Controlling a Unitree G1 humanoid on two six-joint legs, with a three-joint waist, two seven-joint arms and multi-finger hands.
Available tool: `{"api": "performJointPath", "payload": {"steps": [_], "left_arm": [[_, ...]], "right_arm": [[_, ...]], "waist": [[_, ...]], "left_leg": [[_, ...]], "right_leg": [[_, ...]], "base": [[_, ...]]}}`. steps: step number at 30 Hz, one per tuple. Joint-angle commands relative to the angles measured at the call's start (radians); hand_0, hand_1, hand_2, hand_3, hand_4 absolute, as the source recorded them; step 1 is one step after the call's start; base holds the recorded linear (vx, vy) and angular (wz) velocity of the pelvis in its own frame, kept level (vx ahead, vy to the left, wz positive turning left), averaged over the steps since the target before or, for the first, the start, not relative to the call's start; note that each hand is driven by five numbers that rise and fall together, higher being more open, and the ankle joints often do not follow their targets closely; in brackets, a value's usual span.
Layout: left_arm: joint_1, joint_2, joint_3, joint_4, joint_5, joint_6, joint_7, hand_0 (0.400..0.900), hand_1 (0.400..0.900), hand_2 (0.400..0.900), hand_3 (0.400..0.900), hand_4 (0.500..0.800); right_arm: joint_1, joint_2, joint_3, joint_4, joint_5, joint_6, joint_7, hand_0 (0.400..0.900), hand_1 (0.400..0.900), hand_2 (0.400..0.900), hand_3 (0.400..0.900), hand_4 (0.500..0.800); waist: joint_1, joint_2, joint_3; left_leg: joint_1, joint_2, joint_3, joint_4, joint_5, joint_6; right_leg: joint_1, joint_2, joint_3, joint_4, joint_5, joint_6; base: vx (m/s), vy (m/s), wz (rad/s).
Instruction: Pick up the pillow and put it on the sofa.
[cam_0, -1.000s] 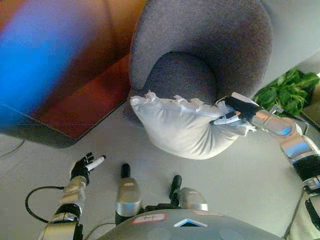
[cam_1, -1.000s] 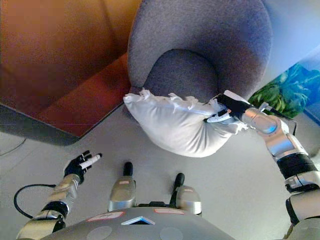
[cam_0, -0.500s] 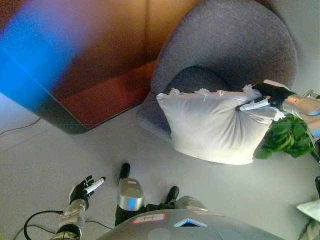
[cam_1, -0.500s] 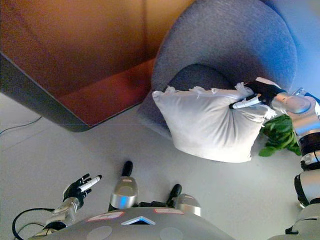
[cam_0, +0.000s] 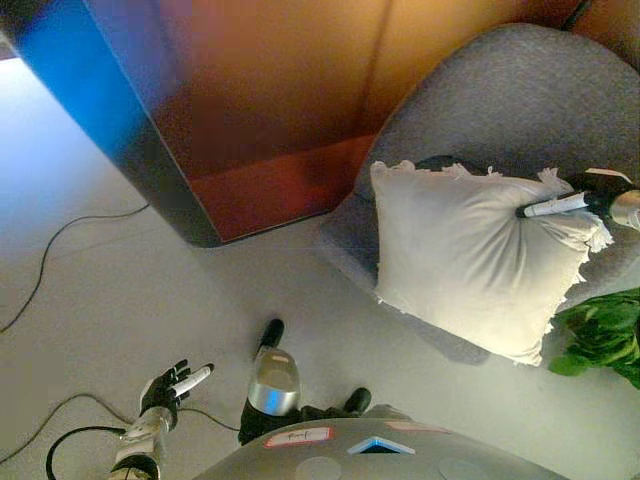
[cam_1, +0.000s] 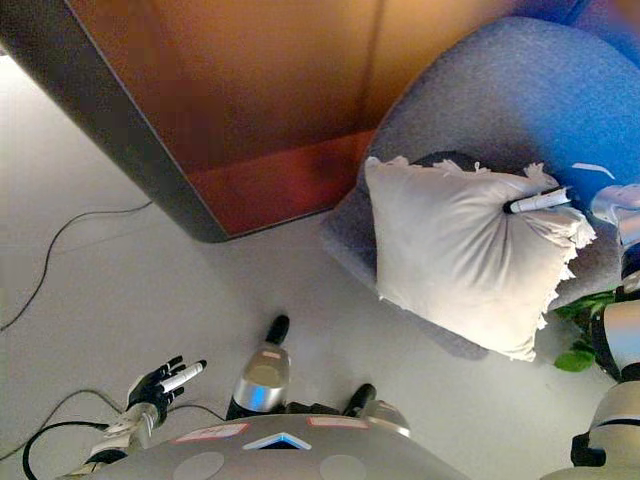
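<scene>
At three o'clock the right hand (cam_0: 590, 200), half cut off by the frame edge, pinches the pillow's (cam_0: 470, 255) frilled corner; the pillow hangs against the grey sofa (cam_0: 500, 110), hiding its seat. At seven o'clock, left hand (cam_0: 170, 385), fingers loosely spread, holding nothing.

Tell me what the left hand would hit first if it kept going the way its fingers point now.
Probably only the floor. The left hand hangs low at the robot's left with fingers spread, pointing up and right in the view, over bare floor toward the dark cabinet's base. Depth is unclear, so the cabinet could come first.
</scene>
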Motion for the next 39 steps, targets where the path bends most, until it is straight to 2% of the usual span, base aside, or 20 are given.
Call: {"api": "performJointPath", "payload": {"steps": [1, 4, 10, 17, 24, 28, 33, 37, 39], "left_arm": [[0.003, 0.065, -0.061, -0.004, 0.028, -0.065, -0.004, 0.900, 0.900, 0.900, 0.900, 0.800], [0.002, 0.066, -0.066, -0.008, 0.018, -0.064, -0.004, 0.900, 0.900, 0.900, 0.900, 0.800], [0.004, 0.057, -0.074, -0.002, 0.012, -0.073, -0.002, 0.900, 0.900, 0.900, 0.900, 0.800], [0.009, 0.057, -0.072, -0.003, 0.000, -0.066, -0.003, 0.900, 0.900, 0.900, 0.900, 0.800], [0.013, 0.057, -0.073, 0.009, -0.009, -0.068, -0.002, 0.900, 0.900, 0.900, 0.900, 0.800], [0.012, 0.053, -0.069, 0.016, -0.017, -0.066, -0.004, 0.900, 0.900, 0.900, 0.900, 0.800], [0.006, 0.045, -0.065, 0.002, -0.026, -0.052, -0.007, 0.900, 0.900, 0.900, 0.900, 0.800], [-0.016, 0.033, -0.048, -0.002, -0.040, -0.040, -0.013, 0.900, 0.900, 0.900, 0.900, 0.800], [-0.029, 0.024, -0.042, -0.010, -0.044, -0.032, -0.002, 0.900, 0.900, 0.900, 0.900, 0.800]], "right_arm": [[-0.263, -0.105, 0.011, -0.050, 0.040, 0.042, -0.129, 0.900, 0.900, 0.900, 0.900, 0.800], [-0.269, -0.111, 0.017, -0.028, 0.023, 0.080, -0.146, 0.900, 0.900, 0.900, 0.900, 0.800], [-0.287, -0.127, 0.022, 0.002, -0.035, 0.098, -0.191, 0.900, 0.900, 0.900, 0.900, 0.800], [-0.283, -0.168, 0.026, 0.016, -0.093, 0.151, -0.214, 0.900, 0.900, 0.900, 0.900, 0.800], [-0.296, -0.214, 0.037, 0.016, -0.101, 0.166, -0.260, 0.900, 0.900, 0.900, 0.900, 0.800], [-0.308, -0.238, 0.044, 0.006, -0.071, 0.137, -0.271, 0.900, 0.900, 0.900, 0.900, 0.800], [-0.215, -0.239, 0.002, -0.109, 0.013, 0.040, -0.291, 0.900, 0.900, 0.900, 0.900, 0.800], [0.001, -0.181, -0.153, -0.292, 0.143, -0.015, -0.374, 0.900, 0.900, 0.900, 0.900, 0.800], [0.142, -0.120, -0.262, -0.389, 0.191, -0.049, -0.423, 0.900, 0.900, 0.900, 0.900, 0.800]], "waist": [[0.027, -0.007, -0.032], [0.028, 0.004, -0.024], [0.024, 0.016, -0.023], [0.007, 0.012, -0.030], [-0.017, 0.003, -0.039], [-0.038, -0.004, -0.052], [-0.080, -0.022, -0.074], [-0.129, -0.027, -0.085], [-0.157, -0.029, -0.089]], "left_leg": [[-0.015, -0.027, 0.048, -0.004, -0.011, 0.011], [-0.024, -0.028, 0.039, 0.005, -0.005, 0.010], [-0.023, -0.027, 0.039, 0.016, -0.006, 0.008], [-0.019, -0.020, 0.054, 0.021, -0.006, 0.005], [-0.005, -0.011, 0.078, 0.016, -0.007, 0.005], [-0.001, -0.006, 0.095, 0.014, -0.011, 0.006], [0.034, -0.007, 0.127, -0.004, -0.024, 0.018], [0.067, 0.003, 0.164, -0.014, -0.042, 0.027], [0.087, 0.005, 0.184, -0.018, -0.053, 0.033]], "right_leg": [[-0.028, 0.015, 0.032, 0.180, -0.128, -0.058], [-0.028, 0.015, 0.034, 0.183, -0.127, -0.061], [-0.014, 0.015, 0.044, 0.184, -0.133, -0.064], [0.002, 0.018, 0.066, 0.174, -0.134, -0.064], [0.013, 0.024, 0.091, 0.160, -0.134, -0.063], [0.013, 0.024, 0.106, 0.148, -0.128, -0.059], [0.006, 0.016, 0.142, 0.139, -0.114, -0.046], [-0.013, 0.010, 0.174, 0.150, -0.112, -0.040], [-0.019, 0.008, 0.192, 0.153, -0.109, -0.036]], "base": [[0.00, -0.002, 0.04], [0.00, 0.000, 0.00], [0.01, 0.008, -0.05], [0.00, -0.004, -0.11], [-0.01, -0.020, -0.13], [-0.03, 0.004, -0.17], [-0.03, 0.015, -0.21], [-0.05, 0.028, -0.25], [-0.05, 0.033, -0.18]]}}
